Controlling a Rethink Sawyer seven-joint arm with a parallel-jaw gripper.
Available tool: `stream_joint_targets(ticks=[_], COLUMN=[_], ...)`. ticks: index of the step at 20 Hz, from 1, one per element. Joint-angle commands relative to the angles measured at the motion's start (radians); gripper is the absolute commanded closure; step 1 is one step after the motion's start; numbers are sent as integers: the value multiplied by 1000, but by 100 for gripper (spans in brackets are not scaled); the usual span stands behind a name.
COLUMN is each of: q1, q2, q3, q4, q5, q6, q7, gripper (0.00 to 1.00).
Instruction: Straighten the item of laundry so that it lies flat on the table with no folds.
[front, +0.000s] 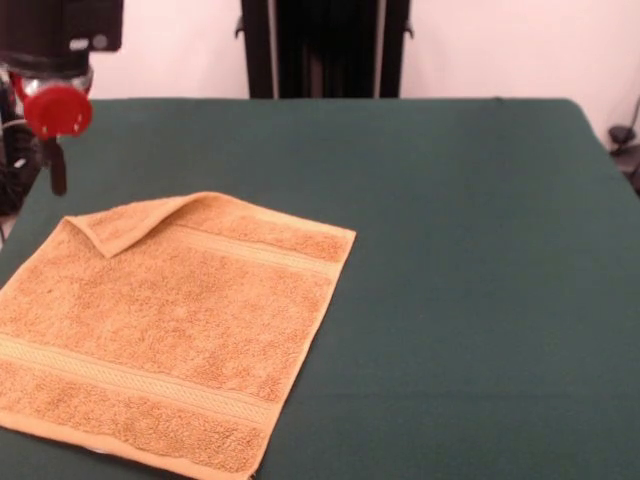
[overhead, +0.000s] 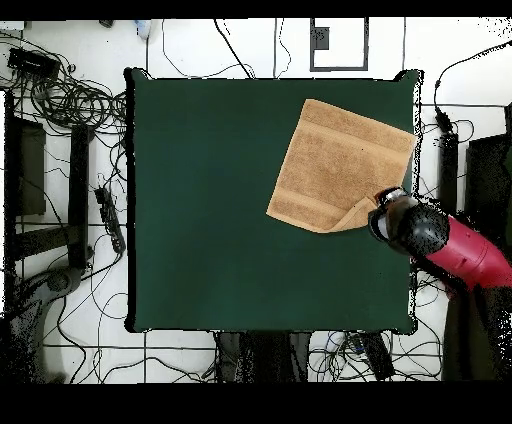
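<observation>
Step in hand: unfolding, as you can judge from one towel (front: 170, 330) lying at the worktop's (front: 460, 250) edge, mostly flat, with a single corner (front: 135, 222) turned back over itself. Next move, by my reckoning: you bring the end effector (front: 57, 165), hanging just off that corner, down onto the flap and draw it outward; whether its fingers stand apart or together you cannot tell. Count: towel 1, folded corner 1, woven bands 2, arm 1.

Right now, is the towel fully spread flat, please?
No: the towel lies mostly flat, but one corner is folded over.
</observation>
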Motion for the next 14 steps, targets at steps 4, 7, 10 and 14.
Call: stream_joint_targets(ticks=[4,7,10,14], q1=[-43,-82,-128,-175], q2=[274,306,355,420], q3=[167,171,200,246], q4=[-440,-589,-760,-889], q5=[-11,-60,-116,-162], q6=[417,546,682,742], q7=[-181,-292,-422,-505], gripper=[0,0,0,0])
